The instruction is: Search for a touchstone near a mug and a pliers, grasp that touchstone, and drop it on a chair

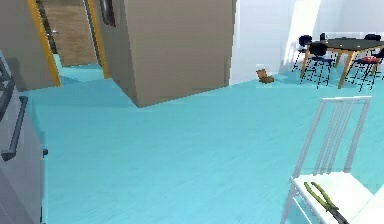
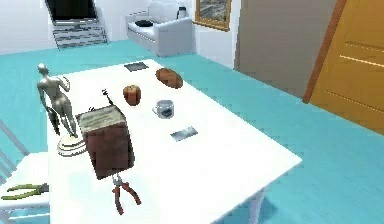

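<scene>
On your arm side view, a white rectangular table (image 2: pixel 235 150) carries a small grey metal mug (image 2: pixel 165 108). Just beside the mug lies a flat dark grey slab (image 2: pixel 183 133), possibly the touchstone, though it is too small to be sure. Nearer the table's edge lie red-handled pliers (image 2: pixel 125 192), by a brown wooden box (image 2: pixel 108 148). A white slatted chair (image 1: pixel 335 150) stands at your forward view's right. You cannot tell how the gripper's fingers stand.
</scene>
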Available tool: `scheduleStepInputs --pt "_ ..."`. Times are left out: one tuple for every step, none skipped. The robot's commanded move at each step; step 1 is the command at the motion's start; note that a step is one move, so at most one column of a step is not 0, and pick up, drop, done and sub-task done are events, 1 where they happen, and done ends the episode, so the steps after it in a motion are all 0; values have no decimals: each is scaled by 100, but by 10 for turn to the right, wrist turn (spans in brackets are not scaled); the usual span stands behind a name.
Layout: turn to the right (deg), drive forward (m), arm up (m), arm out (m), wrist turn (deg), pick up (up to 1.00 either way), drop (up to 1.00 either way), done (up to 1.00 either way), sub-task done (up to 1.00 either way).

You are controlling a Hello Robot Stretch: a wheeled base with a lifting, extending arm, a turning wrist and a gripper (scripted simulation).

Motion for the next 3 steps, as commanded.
scheduleStepInputs --pt "0 0 50 0 0 0 0 0 0" --pt "0 0 36 0 0 0 0 0 0" --pt "0 0 0 48 0 0 0 0 0"
